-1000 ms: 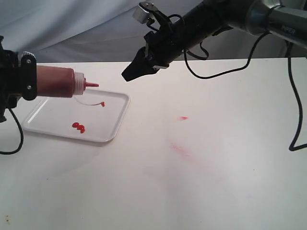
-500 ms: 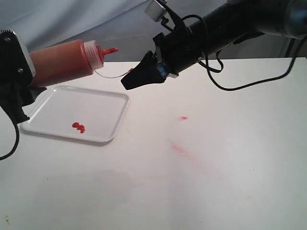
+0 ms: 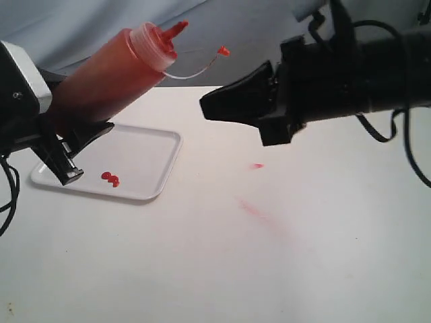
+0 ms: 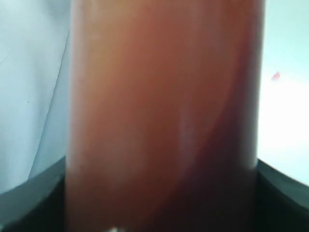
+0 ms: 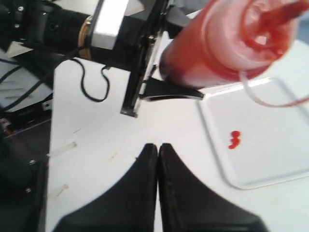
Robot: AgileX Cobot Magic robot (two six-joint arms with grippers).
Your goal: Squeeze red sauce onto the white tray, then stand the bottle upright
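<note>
The bottle (image 3: 111, 74), orange-red and translucent, hangs tilted above the white tray (image 3: 156, 145), its nozzle pointing up and to the right. Its small tethered cap (image 3: 223, 50) dangles out on a thin loop. My left gripper (image 3: 79, 145) is shut on the bottle's lower body, which fills the left wrist view (image 4: 164, 116). Red sauce (image 3: 110, 179) lies as small blobs on the tray. My right gripper (image 3: 205, 108) hovers shut and empty to the right of the bottle. In the right wrist view, its closed tips (image 5: 158, 146) point towards the bottle (image 5: 217, 43), tray (image 5: 275, 159) and sauce (image 5: 235, 139).
Faint pink smears (image 3: 254, 210) and a small red spot (image 3: 257, 165) mark the white table right of the tray. A blue-grey cloth (image 3: 81, 27) hangs behind. A black cable (image 3: 412, 165) loops down from the right arm.
The left gripper has swung the bottle from lying level over the tray to steeply tilted, nozzle up. The right arm has drawn back to the right and nearer, jaws staying shut.
</note>
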